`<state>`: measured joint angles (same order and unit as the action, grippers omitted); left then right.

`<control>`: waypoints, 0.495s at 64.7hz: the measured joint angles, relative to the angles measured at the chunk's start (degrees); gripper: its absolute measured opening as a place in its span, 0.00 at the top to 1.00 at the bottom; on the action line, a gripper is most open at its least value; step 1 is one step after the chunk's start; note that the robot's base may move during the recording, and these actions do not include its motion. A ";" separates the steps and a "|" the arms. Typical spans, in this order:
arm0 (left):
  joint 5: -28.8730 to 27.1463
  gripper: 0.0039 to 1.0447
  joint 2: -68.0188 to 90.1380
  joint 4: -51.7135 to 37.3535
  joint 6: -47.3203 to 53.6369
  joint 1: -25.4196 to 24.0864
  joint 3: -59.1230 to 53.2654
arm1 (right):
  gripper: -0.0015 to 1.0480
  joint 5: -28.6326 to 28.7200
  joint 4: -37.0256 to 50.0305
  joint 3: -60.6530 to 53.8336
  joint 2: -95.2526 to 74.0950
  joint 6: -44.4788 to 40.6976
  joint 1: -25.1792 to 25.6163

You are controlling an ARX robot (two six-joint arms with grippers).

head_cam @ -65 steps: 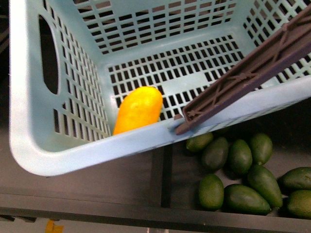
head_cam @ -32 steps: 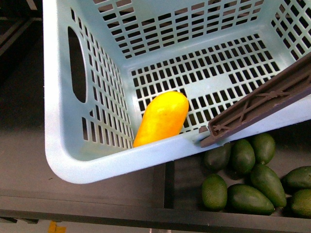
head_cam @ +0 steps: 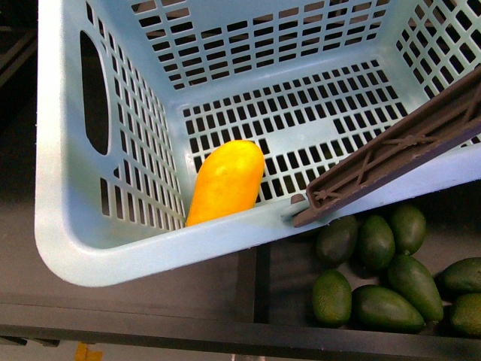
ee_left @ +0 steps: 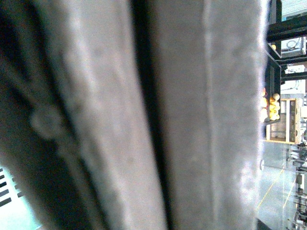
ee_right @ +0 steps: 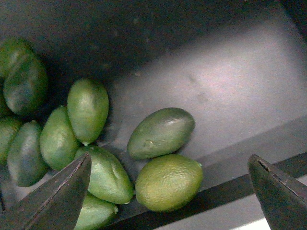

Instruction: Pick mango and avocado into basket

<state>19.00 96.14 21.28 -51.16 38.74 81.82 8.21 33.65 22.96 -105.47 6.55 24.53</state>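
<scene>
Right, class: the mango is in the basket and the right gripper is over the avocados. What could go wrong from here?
1. The avocados lie packed and touching, so the open right gripper may pinch two or nudge one away.
2. The basket overhangs part of their bin, and its brown handle lies across the near rim; a lifted avocado could knock either.
3. A dropped avocado might land on the mango.

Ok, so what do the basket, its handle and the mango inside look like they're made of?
The basket looks like moulded plastic, light teal with a smooth matte finish: slotted lattice walls and a thick rounded rim. Its handle seems to be brown plastic too, with ribbing and cross-bracing along it. The mango has smooth, faintly glossy yellow-orange skin; whether it is real or imitation fruit cannot be told.
</scene>
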 joint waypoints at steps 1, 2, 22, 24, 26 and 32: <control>-0.02 0.77 0.00 0.00 0.04 0.00 0.00 | 0.08 0.00 0.31 0.39 -1.16 0.00 -0.33; -0.04 0.77 0.00 0.00 0.04 0.00 0.00 | 0.08 0.00 0.61 0.85 -2.29 0.00 -0.63; 0.17 0.77 0.00 0.00 0.04 0.04 0.00 | 0.08 0.72 1.62 12.20 -20.87 2.40 -7.98; 0.15 0.77 0.00 0.00 0.04 0.04 0.00 | 0.08 0.74 1.36 13.31 -21.81 2.82 -8.55; 0.11 0.77 0.00 0.00 0.04 0.04 0.00 | 0.08 0.87 1.11 14.71 -22.95 3.26 -9.22; 0.02 0.77 0.00 0.00 0.09 0.04 0.00 | 0.08 0.90 1.03 17.81 -25.92 4.74 -10.58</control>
<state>19.03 96.14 21.28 -51.07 38.79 81.82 9.10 34.68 40.77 -131.39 11.29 13.96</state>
